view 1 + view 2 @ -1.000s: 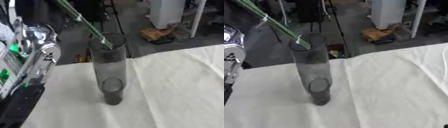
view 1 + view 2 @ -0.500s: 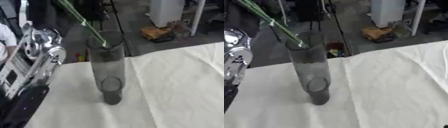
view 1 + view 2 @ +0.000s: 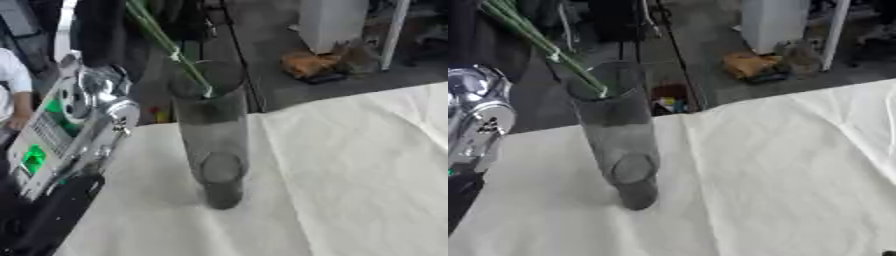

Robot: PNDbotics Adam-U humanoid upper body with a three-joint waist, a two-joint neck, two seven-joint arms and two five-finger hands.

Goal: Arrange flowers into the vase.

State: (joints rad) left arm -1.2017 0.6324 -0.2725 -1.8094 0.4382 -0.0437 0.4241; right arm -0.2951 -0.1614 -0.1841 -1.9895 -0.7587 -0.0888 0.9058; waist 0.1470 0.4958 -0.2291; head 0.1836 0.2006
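Reaching in from the left, the silver-jointed left arm (image 3: 83,125) shows no fingers, so their state cannot be told. Beside it, a tall smoky glass cylinder vase (image 3: 210,135) stands upright on the white-clothed counter (image 3: 350,175), thin green flower stems (image 3: 544,45) slanting into its mouth.

One glass vase (image 3: 213,135), perhaps two green stems (image 3: 166,42), one white cloth (image 3: 350,175).
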